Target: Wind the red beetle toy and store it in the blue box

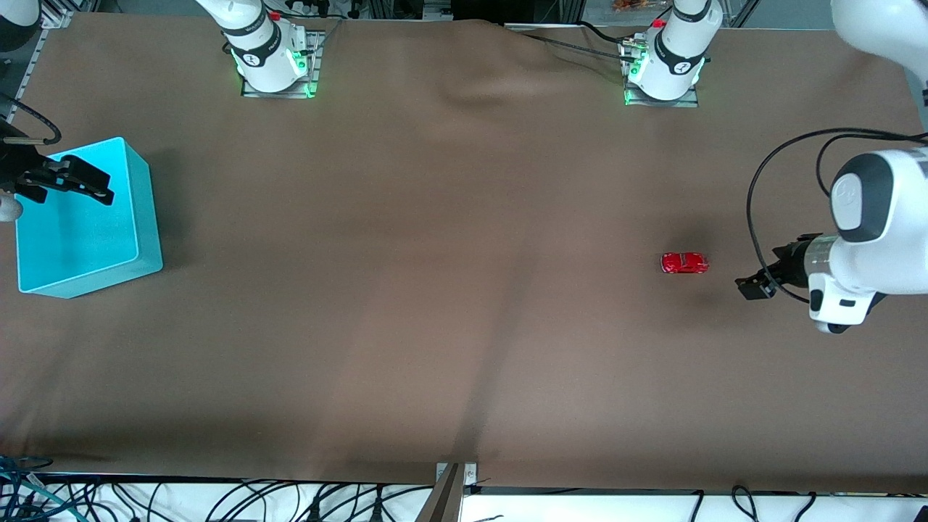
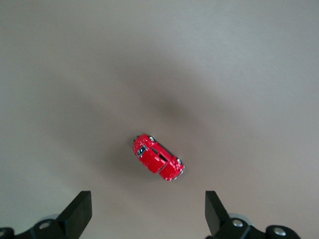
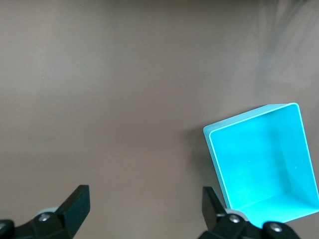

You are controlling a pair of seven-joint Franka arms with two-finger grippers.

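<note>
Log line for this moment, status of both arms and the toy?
left gripper: open, near red beetle toy | right gripper: open, over blue box | toy: on table, ungrasped | box: empty

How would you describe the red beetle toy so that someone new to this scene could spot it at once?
Start at the brown table and go toward the left arm's end, where the open left gripper hangs well above the cloth. Beside that gripper, alone on bare cloth, sits the red beetle toy. It is tiny, glossy and red with dark windows, unlike the big blue box at the right arm's end.
</note>
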